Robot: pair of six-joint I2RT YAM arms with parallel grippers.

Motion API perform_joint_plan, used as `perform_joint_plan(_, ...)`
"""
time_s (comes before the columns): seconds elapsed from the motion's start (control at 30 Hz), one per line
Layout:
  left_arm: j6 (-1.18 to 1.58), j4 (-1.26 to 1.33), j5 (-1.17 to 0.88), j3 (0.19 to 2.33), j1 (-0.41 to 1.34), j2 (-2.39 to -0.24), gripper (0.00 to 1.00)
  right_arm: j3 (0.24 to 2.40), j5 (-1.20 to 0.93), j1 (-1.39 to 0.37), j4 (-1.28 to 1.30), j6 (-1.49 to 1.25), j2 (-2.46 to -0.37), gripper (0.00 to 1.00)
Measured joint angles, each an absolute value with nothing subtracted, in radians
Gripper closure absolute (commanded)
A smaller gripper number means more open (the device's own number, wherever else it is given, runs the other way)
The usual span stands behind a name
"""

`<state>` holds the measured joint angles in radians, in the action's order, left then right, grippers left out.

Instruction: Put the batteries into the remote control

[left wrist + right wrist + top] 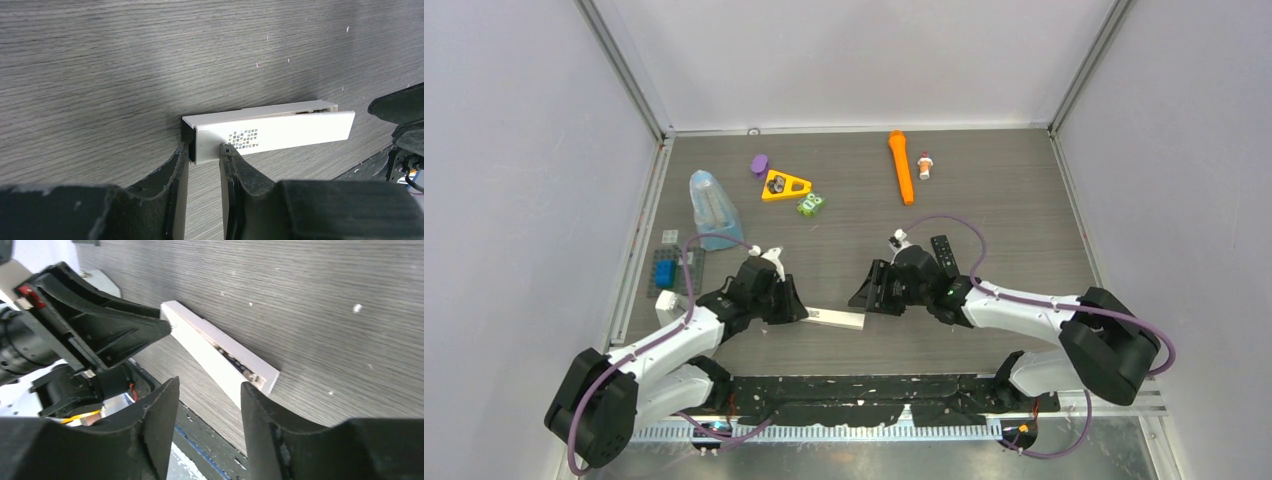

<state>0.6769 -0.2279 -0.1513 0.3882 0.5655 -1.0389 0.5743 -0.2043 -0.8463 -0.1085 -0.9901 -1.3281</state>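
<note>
While the white remote control [836,317] rests on the gray tabletop [1004,220], the left pincer [204,152] squeezes one end of it tight. The right pincer [210,400] hangs part open just beside the other end, with nothing held in it.

A grey wood-grain tabletop [1014,200] fills the enclosure, its grain running side to side. Plain pale lilac-grey wall panels [854,60] close its far, left and right edges. Silver aluminium frame posts [629,75] rise from both far corners. The light is soft and even.
</note>
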Motion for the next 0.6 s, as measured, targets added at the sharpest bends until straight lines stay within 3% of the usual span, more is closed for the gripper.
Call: perform_joint_plan(0.6, 0.680, -0.220, -0.162, 0.391, 0.566, -1.052, 0.69, 0.587, -0.115, -0.913, 0.055, -0.937, -1.383, 0.36)
